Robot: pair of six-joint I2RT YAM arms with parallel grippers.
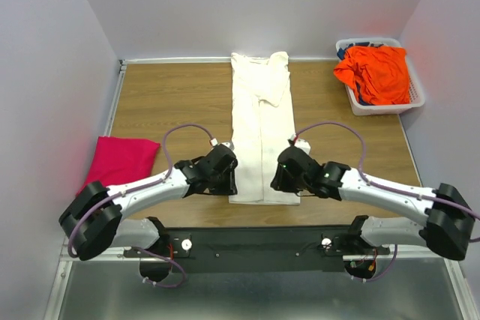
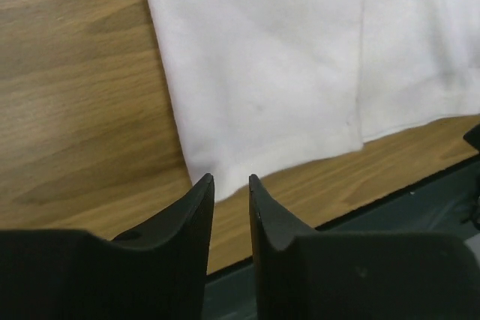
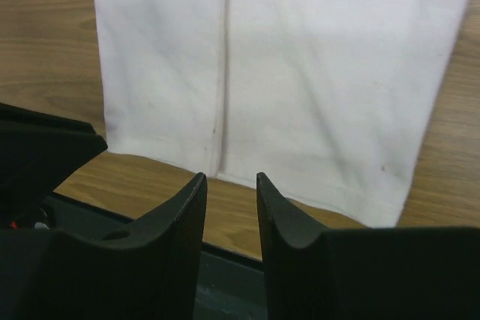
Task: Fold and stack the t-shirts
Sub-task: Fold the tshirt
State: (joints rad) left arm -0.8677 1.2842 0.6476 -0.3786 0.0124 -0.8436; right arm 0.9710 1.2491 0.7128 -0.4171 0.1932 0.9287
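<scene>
The cream-white t-shirt [image 1: 260, 133] is seen in the centre of the top view. It is folded into a long narrow strip that runs from the far edge of the table [image 1: 165, 103] down toward the arms. Its near hem lies in the lower middle of the frame, near the two claws. The left claw [image 1: 227, 179] is placed just beside the lower left corner of the strip, and the right claw [image 1: 282, 177] over the right half, near the middle seam.

In the left wrist view the white cloth fills the upper right, and its hem corner is found just above the fingertips [image 2: 196, 207]. These are parted by a narrow gap and nothing is held between them. In the right wrist view the hem crosses the frame just above the tips, which are also a little apart, with only wood seen between them. Whether the cloth is touched cannot be told.

The magenta-pink t-shirt [image 1: 120, 159] is laid folded at the left edge of the table, near the left arm. The bright orange t-shirt [image 1: 375, 73] is heaped in the white basket [image 1: 384, 107] at the upper right, well apart from both claws.
</scene>
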